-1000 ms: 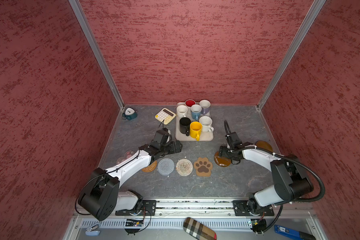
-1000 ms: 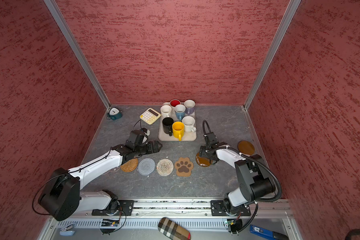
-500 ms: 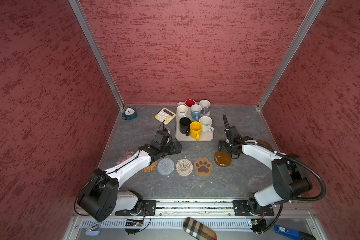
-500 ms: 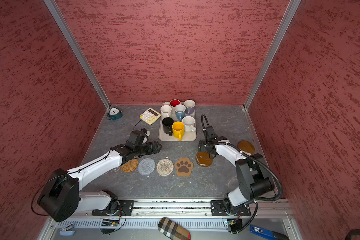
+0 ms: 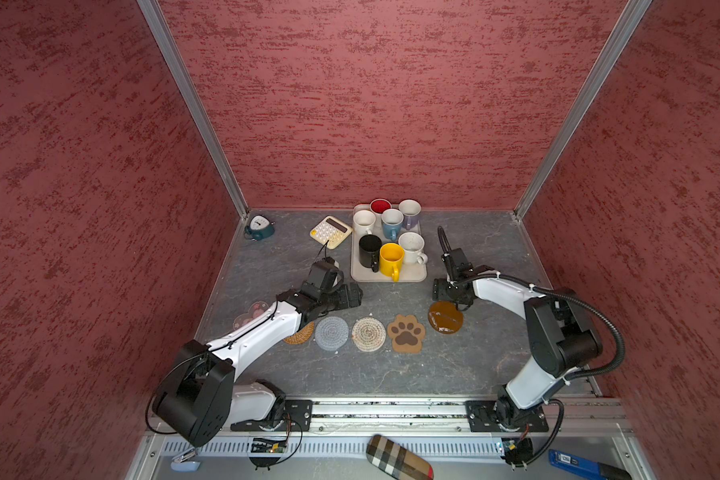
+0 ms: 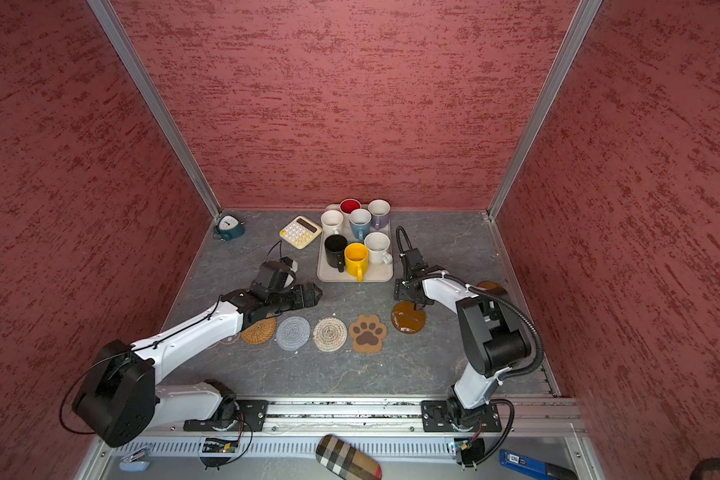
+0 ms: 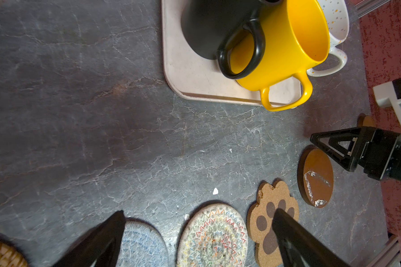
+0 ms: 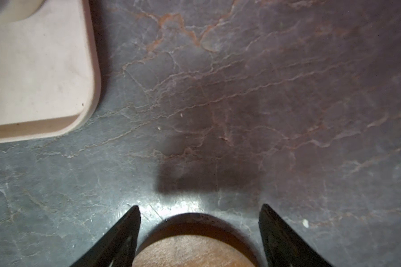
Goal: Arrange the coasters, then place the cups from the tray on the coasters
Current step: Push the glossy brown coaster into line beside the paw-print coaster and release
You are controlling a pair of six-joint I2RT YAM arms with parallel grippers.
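Five coasters lie in a row: woven tan (image 5: 299, 333), grey (image 5: 331, 332), beige (image 5: 368, 333), paw-print (image 5: 406, 332) and a glossy brown disc (image 5: 445, 317). Another brown disc (image 6: 491, 286) peeks out behind the right arm. The pink flower coaster (image 5: 252, 314) lies at the left, partly under the left arm. The beige tray (image 5: 412, 274) holds several cups, with the yellow cup (image 5: 390, 257) and black cup (image 5: 369, 249) in front. My left gripper (image 7: 199, 213) hovers open above the row, holding nothing. My right gripper (image 8: 199, 207) is open just over the disc's (image 8: 190, 252) far edge.
A yellow calculator (image 5: 329, 232) sits left of the tray and a small teal clock (image 5: 259, 227) in the back left corner. A plaid case (image 5: 399, 457) and a blue tool (image 5: 574, 460) lie on the front ledge. Red walls close three sides.
My right gripper has come off the glossy brown disc and drawn back toward the tray; the disc lies flat at the row's right end. The left arm has not moved.
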